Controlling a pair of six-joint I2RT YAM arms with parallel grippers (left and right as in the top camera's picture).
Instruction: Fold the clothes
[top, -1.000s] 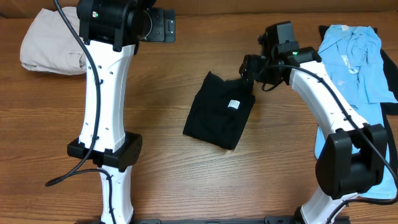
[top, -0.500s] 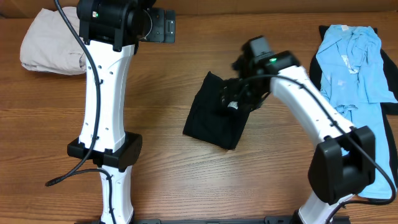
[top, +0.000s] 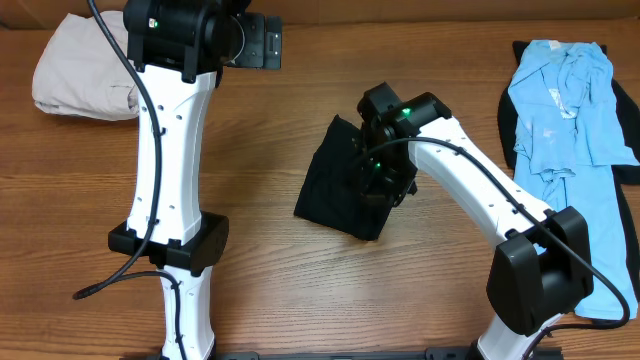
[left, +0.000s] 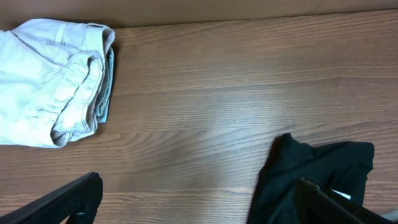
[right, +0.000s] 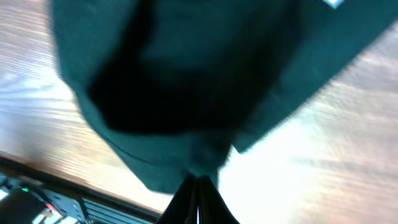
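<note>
- Near the middle of the overhead frame, the black garment (top: 335, 190) lay on the wooden table (top: 300, 290) as a folded, roughly four-sided bundle, turned at an angle to the table's edges.
- Over the bundle's right part sat the right gripper (top: 386, 182), its arm reaching in from the lower right of the frame.
- From the right wrist camera, the right gripper (right: 199, 185) had its two fingers pressed together at the bottom centre of the frame. The dark fabric (right: 186, 74) lay beneath their tips. That view was blurred, and how much cloth was caught, if any, could not be made out.
- At the bottom of the left wrist frame, the left gripper (left: 199, 190) had its fingers spread wide apart, one at each lower corner, with nothing between them but bare table and part of the black garment.
- Just above the right-hand finger in that view, a small white label (left: 341, 195) showed on the black garment (left: 311, 171).
- In the upper left of the overhead frame, the beige garment (top: 80, 70) lay folded, well apart from the black one; the left wrist camera showed it at its upper left (left: 50, 81).
- Along the right edge of the overhead frame, the light blue shirt (top: 565, 110) lay spread out lengthwise, with a strip of dark cloth showing beneath it.
</note>
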